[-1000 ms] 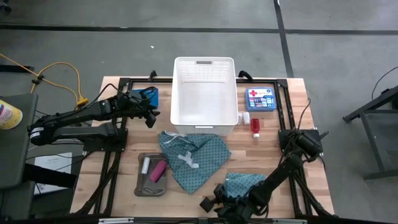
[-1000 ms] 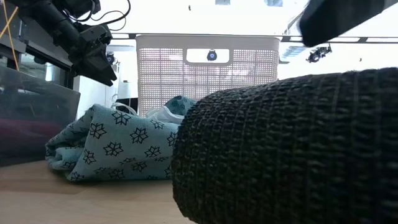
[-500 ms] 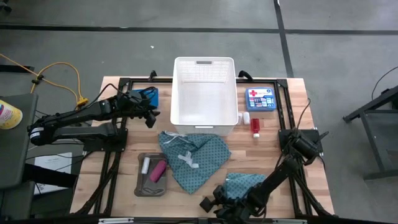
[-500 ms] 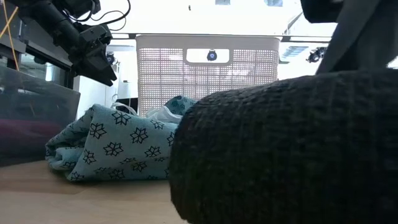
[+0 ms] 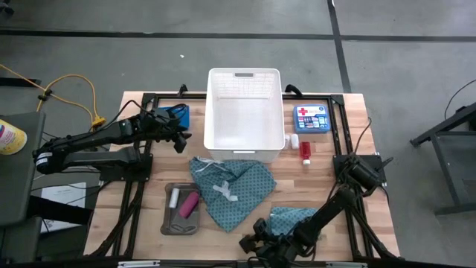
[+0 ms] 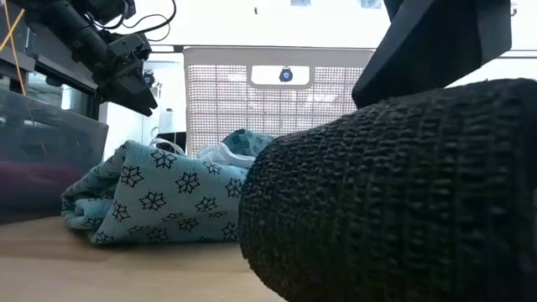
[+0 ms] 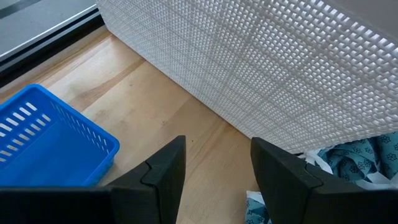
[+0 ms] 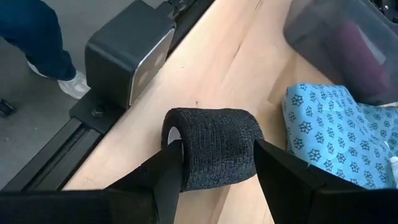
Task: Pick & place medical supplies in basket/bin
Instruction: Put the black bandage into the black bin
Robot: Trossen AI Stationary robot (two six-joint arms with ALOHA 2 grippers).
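Note:
A black bandage roll lies on its side at the table's near edge and fills the lower right of the low view. My right gripper is open and low over it, one finger at each end of the roll. A small teal dotted cloth lies just beside it. A larger teal cloth with white ties lies mid-table. The pink cylinder and white tube lie in the grey tray. My left gripper hangs open between the blue basket and the white basket. My right gripper comes at the black roll from above, slanting toward the table's near edge, with its fingers open. One fingertip lies against the roll's hollow end and the other fingertip against the opposite end. The roll rests on the table.
Red-and-white pieces and a flat blue red-cross box lie right of the white basket. The low camera's black housing stands just past the roll at the near edge. A person's leg and shoe show beyond the table.
My right gripper has come down onto the black roll at the near edge. The roll has shifted slightly and now sits a little tilted in the low view.

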